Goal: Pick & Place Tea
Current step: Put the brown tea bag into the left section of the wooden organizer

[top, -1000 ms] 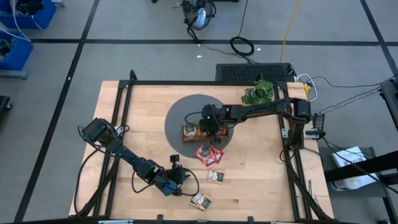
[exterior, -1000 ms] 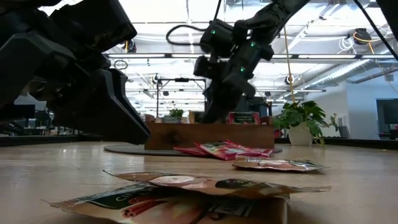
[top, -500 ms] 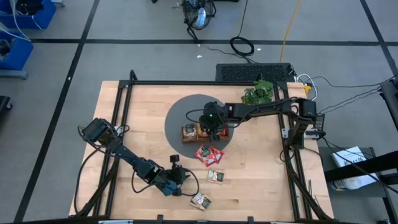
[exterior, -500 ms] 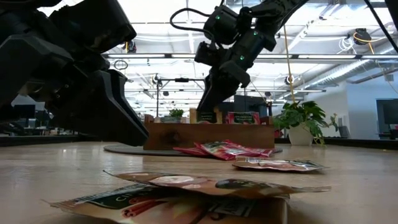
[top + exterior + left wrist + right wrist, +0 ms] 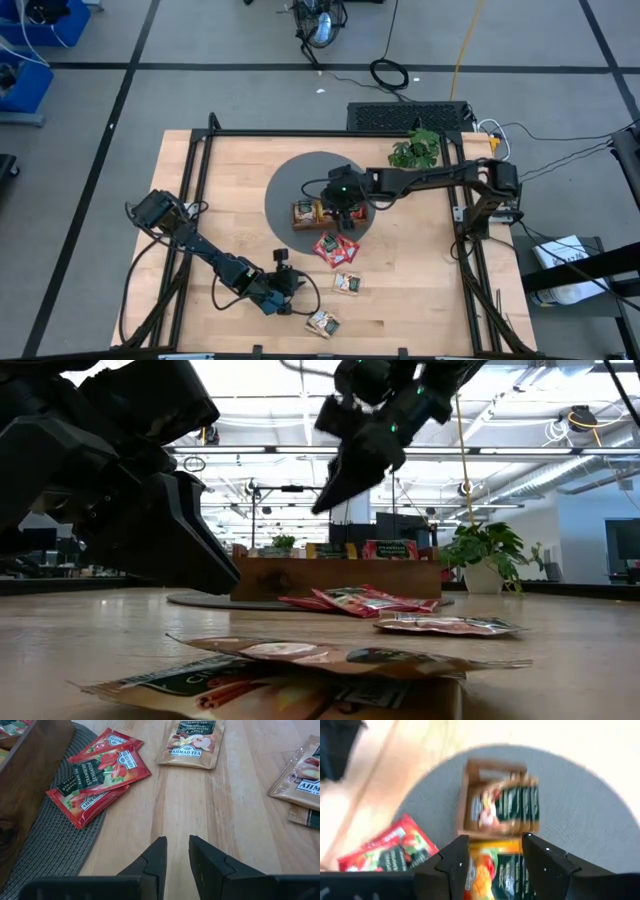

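The right end effector (image 5: 345,475) has lifted clear of the wooden tray (image 5: 325,212) over the last second and now hangs above it, fingers spread and empty; I judge a sachet has just been dropped among the upright ones in the tray, which sits on the grey mat (image 5: 295,185). Tea remains on the counter (image 5: 420,280): red sachets (image 5: 100,770) at the mat's near edge, tan-beige ones (image 5: 347,284) nearer; the left end effector (image 5: 175,857) rests low beside these, fingers slightly parted, empty.

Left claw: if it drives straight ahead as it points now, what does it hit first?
Likely the table top, soon: the left claw faces bare table, between the red sachets and an apple sachet. Depth unclear.
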